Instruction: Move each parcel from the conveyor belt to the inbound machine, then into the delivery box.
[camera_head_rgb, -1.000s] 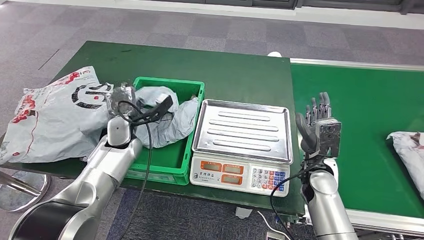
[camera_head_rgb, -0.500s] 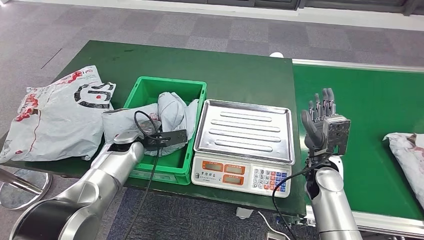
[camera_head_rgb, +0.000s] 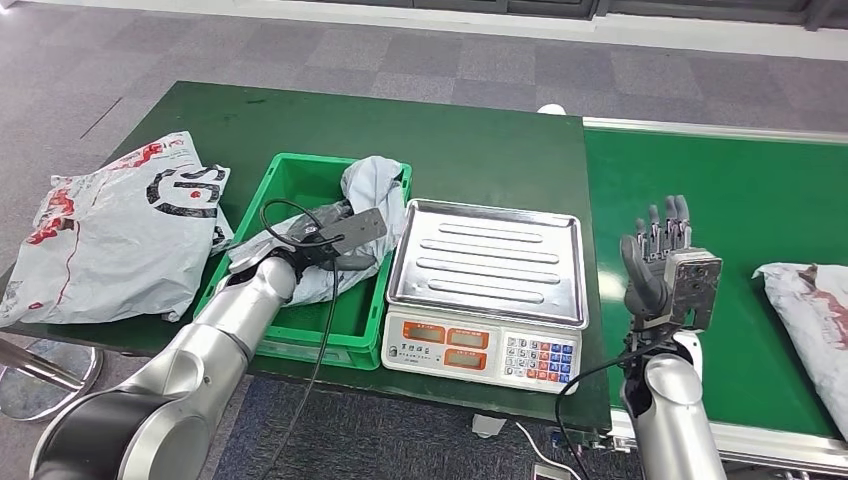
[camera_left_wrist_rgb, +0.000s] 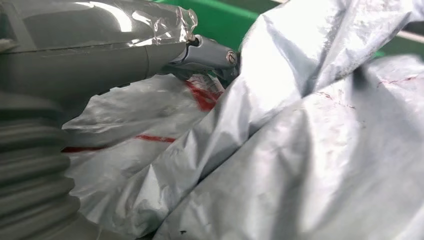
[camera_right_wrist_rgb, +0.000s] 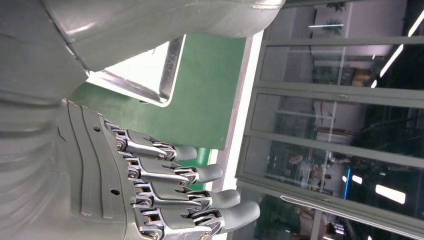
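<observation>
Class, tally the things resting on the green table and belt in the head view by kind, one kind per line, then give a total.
Grey plastic parcels: 3
Green crate: 1
Weighing scale: 1
Total: 5

High head view, close wrist views.
</observation>
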